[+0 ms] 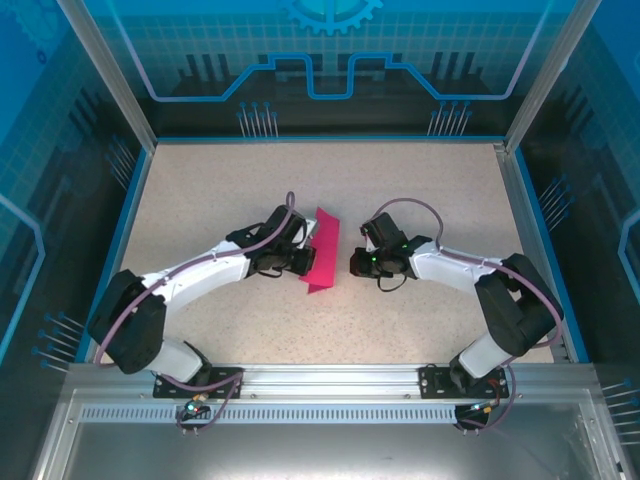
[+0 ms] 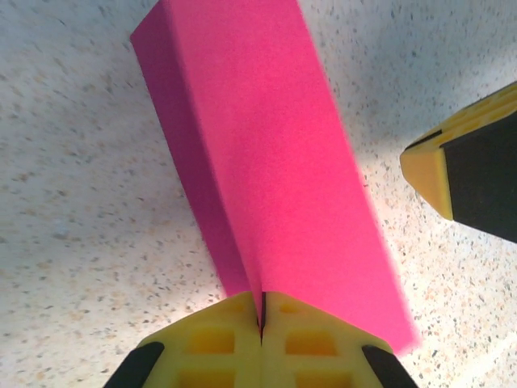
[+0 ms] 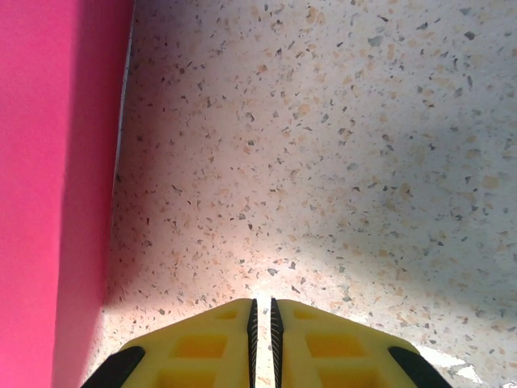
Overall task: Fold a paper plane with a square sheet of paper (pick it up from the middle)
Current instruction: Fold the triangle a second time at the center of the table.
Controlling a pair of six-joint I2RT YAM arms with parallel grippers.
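A: From above, the pink sheet (image 1: 323,252) stands tented on the speckled surface (image 1: 420,190), between the left gripper (image 1: 303,262) and the right gripper (image 1: 352,263).

B: At the left wrist, the left jaws pinch its crease. Seemingly only one fold is made.

A: At the right wrist, the jaws are nearly pressed together, empty, beside the sheet. Nose and wings remain.

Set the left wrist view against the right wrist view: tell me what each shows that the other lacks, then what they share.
Left wrist: the left hand shut on the paper, which runs away from it as a raised folded ridge, and a yellow fingertip at the right edge. Right wrist: the right hand, nearly shut and holding nothing, with the paper as a strip along its left. Both: pink paper on the speckled table.
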